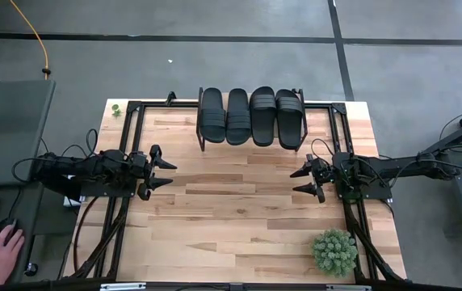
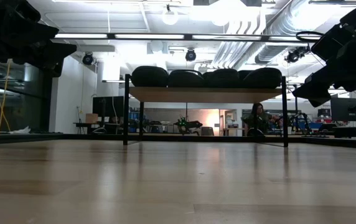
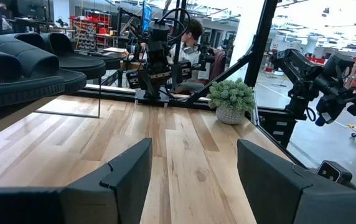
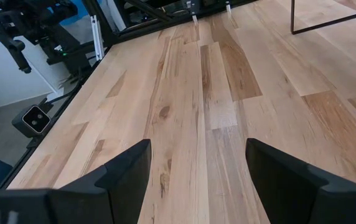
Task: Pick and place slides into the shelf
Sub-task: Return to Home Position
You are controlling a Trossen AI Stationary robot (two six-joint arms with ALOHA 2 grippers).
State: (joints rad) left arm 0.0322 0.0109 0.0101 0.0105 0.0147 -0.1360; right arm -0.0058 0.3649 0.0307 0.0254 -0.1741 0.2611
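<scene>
Left jaws gape wide and empty by the desk's (image 1: 239, 218) left edge. Right jaws, equally wide and empty, face them from the right edge. Four slides (image 1: 251, 117) sit side by side on the shelf (image 2: 206, 94) at mid back edge. A plant (image 1: 333, 251) stands at the front right corner.

We are seeing four slides (image 1: 251, 117) showing matte black throughout, with fine parallel ribbing running across each strap. The shelf (image 2: 206, 94) is showing a pale wood top over thin black legs. We are finding the table (image 1: 239, 218) patterned in blond planks, some running darker brown, with streaked grain. The left gripper (image 1: 169, 175) and right gripper (image 1: 296, 181) are both appearing black. A plant (image 1: 333, 251) is showing pale green leaves. The floor (image 1: 215, 56) is reading grey, crossed by dark lines, with a yellow cable (image 1: 39, 36) trailing over it.
</scene>
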